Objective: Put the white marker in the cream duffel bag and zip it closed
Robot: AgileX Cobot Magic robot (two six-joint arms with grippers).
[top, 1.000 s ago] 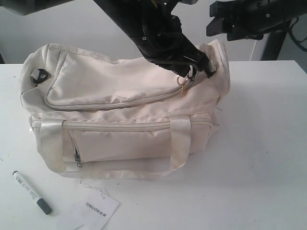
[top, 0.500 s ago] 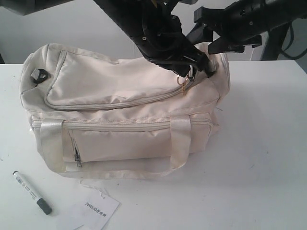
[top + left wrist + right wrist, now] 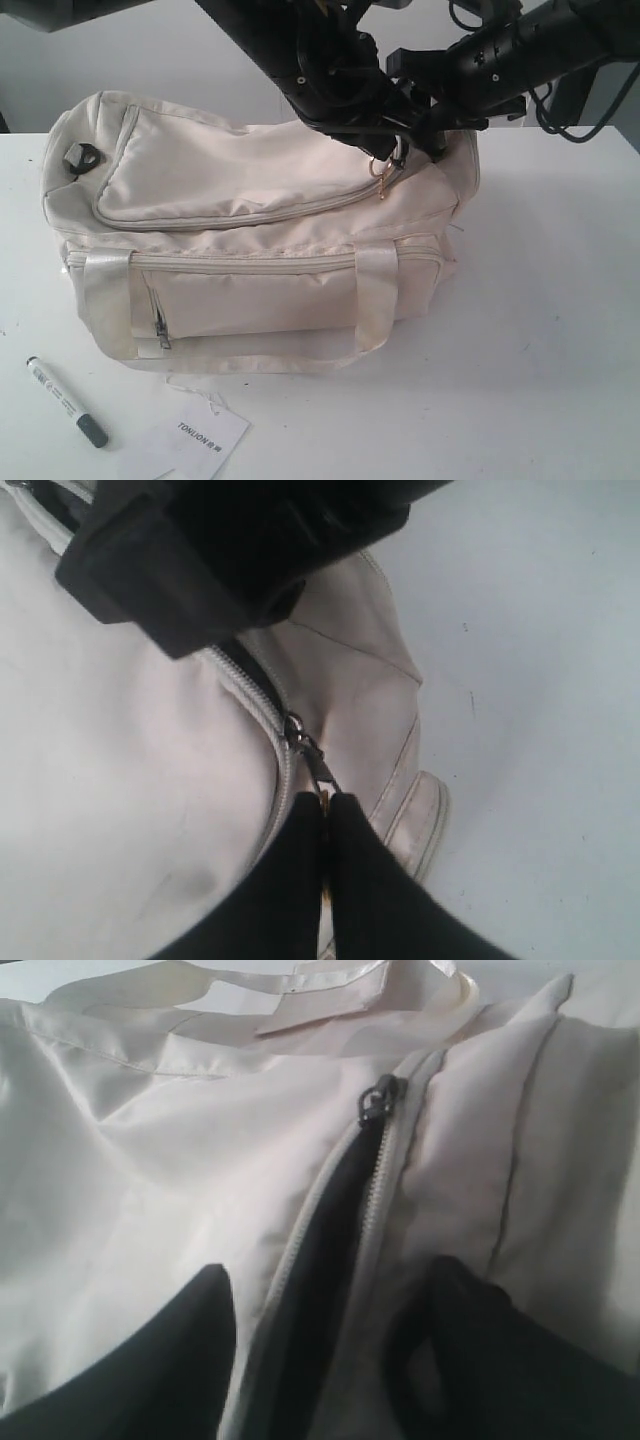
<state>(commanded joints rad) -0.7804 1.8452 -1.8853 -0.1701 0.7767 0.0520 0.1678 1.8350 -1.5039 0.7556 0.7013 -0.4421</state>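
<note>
Plainly, the white marker (image 3: 66,402) is not yet in the bag; it lies on the table (image 3: 560,330) in the lower left of the exterior view, dark cap toward the bottom edge, near the paper tag (image 3: 200,440) and well apart from both arms; nothing touches it. The cream duffel bag (image 3: 250,230) fills the middle and left of that frame, front pocket facing the camera, top flap lying flat; along the flap's front edge the zip looks shut, but both wrist views show a dark slit of lining next to a slider (image 3: 378,1098), so the mouth is parted only narrowly, at the upper right end of the bag.

Your left gripper (image 3: 327,802) sits at that end with its fingers pressed together on the zip pull (image 3: 318,768). Your right gripper (image 3: 332,1280) hangs over the same end with its fingers spread wide, one on each side of the zip line, holding nothing; whether they touch the fabric I cannot tell.

By my reading you are in the opening step, and early in it. What is left is nearly everything: draw the zip back far enough for a clear gap; release the pull; fetch the marker from the far corner of the frame; drop it inside; then run the zip shut.
</note>
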